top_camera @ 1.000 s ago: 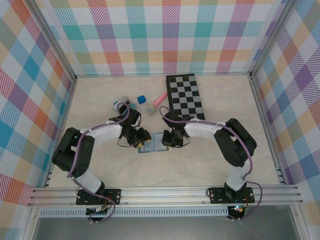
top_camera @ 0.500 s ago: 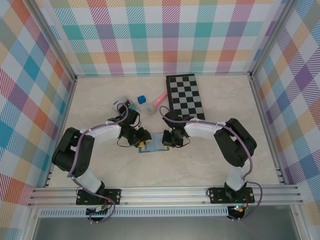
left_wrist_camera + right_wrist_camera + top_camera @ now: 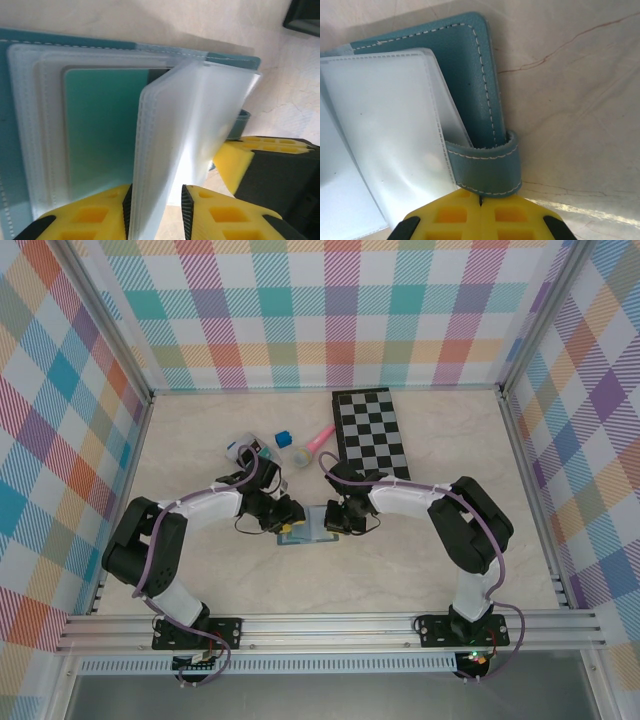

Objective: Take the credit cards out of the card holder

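The card holder (image 3: 308, 528) lies open at centre frame in the top view, half covered from either side. One teal credit card (image 3: 102, 130) shows blurred behind frosted sleeves (image 3: 192, 125), which the left gripper (image 3: 157, 207) closes on at bottom centre. The right gripper (image 3: 480, 202), pressed together, meets the holder's strap (image 3: 487, 170).

Chessboard (image 3: 371, 432) on surface (image 3: 450, 465), beyond right end effector (image 3: 339, 523). Blue cube (image 3: 283, 438), pink stick (image 3: 320, 439) with pale head (image 3: 300, 453) clustered beyond left end effector (image 3: 287, 524).
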Robot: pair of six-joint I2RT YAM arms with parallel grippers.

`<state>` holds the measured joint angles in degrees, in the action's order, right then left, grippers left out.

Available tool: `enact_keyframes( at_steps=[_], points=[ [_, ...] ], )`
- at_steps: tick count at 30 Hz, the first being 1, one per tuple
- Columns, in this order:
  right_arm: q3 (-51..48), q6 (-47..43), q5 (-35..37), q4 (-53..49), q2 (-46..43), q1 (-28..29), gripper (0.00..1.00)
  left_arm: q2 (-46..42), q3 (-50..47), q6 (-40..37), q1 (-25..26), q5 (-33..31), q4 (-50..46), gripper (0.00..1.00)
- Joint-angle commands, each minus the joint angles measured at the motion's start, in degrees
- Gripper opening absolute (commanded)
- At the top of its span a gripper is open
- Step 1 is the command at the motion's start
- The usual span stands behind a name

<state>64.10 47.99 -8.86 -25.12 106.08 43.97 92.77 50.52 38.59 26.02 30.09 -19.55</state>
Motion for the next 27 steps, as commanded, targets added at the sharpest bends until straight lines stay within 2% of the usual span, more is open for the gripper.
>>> enact_keyframes(
  at_steps=[1, 3, 9, 19, 27],
  points=[
    [0.5, -0.1, 0.5, -0.9, 1.7, 0.4, 0.03, -2.3, 0.2, 1.1, 0.1, 4.2, 3.1, 0.31],
    [0.4, -0.1, 0.7, -0.8, 1.4, 0.4, 0.02, -2.5, -0.3, 2.2, 0.4, 5.4, 6.6, 0.31],
    [-0.4, 0.1, 2.3, -0.5, -0.5, 0.5, 0.03, -1.9, -0.5, 3.3, 1.9, 6.6, 8.9, 0.3],
    [-1.9, 0.9, 4.9, 0.0, -3.3, 0.5, 0.03, 0.9, 0.5, 3.3, 2.8, 6.5, 9.3, 0.28],
    [-4.2, 1.9, 10.7, 0.2, -9.3, 0.5, 0.04, 0.9, 0.9, 5.0, 3.0, 6.8, 9.9, 0.42]
  ],
)
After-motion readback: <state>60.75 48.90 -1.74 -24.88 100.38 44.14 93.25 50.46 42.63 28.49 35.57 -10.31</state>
